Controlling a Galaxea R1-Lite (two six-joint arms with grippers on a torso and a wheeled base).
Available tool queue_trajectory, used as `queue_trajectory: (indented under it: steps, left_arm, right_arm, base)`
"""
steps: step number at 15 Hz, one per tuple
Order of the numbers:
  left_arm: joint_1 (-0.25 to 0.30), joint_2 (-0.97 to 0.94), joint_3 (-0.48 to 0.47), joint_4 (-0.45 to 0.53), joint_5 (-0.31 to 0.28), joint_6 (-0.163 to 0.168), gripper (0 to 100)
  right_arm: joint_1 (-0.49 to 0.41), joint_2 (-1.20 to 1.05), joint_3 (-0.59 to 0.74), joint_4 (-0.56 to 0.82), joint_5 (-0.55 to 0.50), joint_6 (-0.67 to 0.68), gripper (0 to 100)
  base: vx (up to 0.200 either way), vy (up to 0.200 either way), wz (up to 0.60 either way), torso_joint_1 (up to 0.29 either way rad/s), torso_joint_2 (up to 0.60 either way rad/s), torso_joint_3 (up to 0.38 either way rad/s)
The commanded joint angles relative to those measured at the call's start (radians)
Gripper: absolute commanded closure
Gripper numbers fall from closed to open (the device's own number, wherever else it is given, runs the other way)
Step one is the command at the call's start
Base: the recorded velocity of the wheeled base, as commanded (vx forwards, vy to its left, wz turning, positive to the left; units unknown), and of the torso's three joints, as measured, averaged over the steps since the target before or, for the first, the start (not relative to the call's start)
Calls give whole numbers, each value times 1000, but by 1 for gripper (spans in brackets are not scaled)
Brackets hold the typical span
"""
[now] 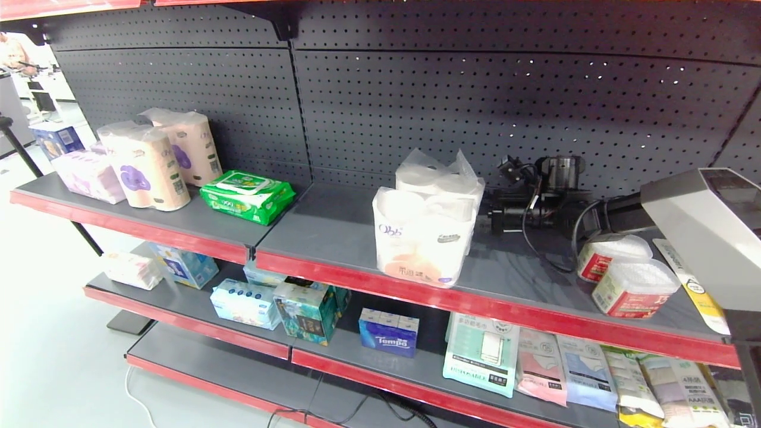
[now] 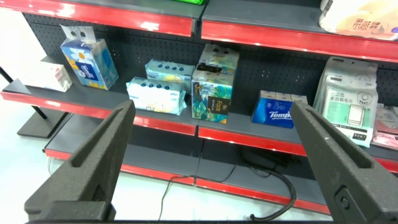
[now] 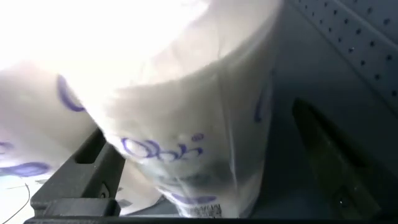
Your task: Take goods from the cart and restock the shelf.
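Jaws of the right gripper stand wide, with one finger on each side of the rear one of two white roll packs. That finger lies against the wrap, while the other stands just clear of it, so the pack is bracketed rather than squeezed. Jaws of the left gripper are spread equally wide and hold nothing.

One shelf carries everything, and three dark boards with red front edges are in sight. The right jaws are over the top board, toward its back. The white roll pack stands upright between them, behind the other one at the board's front edge.

Two peach roll packs stand upright on the same board, well off to the left of the right jaws. Several tissue boxes sit on the middle board, ahead of the left jaws and well apart from them. The teal boxes lie in line with the gap between those jaws, with the pale blue boxes just beside them and the blue box farther out.

One green wipes pack lies flat between the peach roll packs and the right jaws. Two round tubs sit close together on the top board, to the right of those jaws. One blue pocket-tissue pack stands next to the teal boxes, on the side away from the pale blue boxes.
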Motion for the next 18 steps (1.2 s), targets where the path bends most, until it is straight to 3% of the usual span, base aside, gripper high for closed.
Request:
queue_trajectory:
  steps: [1,18]
  left_arm:
    - [0,1,0,-1,0,0,0]
    - [0,1,0,1,0,0,0]
  right_arm:
    - [-2,-51,27,-2,1,0,0]
    - [-117,-226,183,40,-22,8,0]
  base:
    - [0,0,0,0,0,0]
    - [0,0,0,0,0,0]
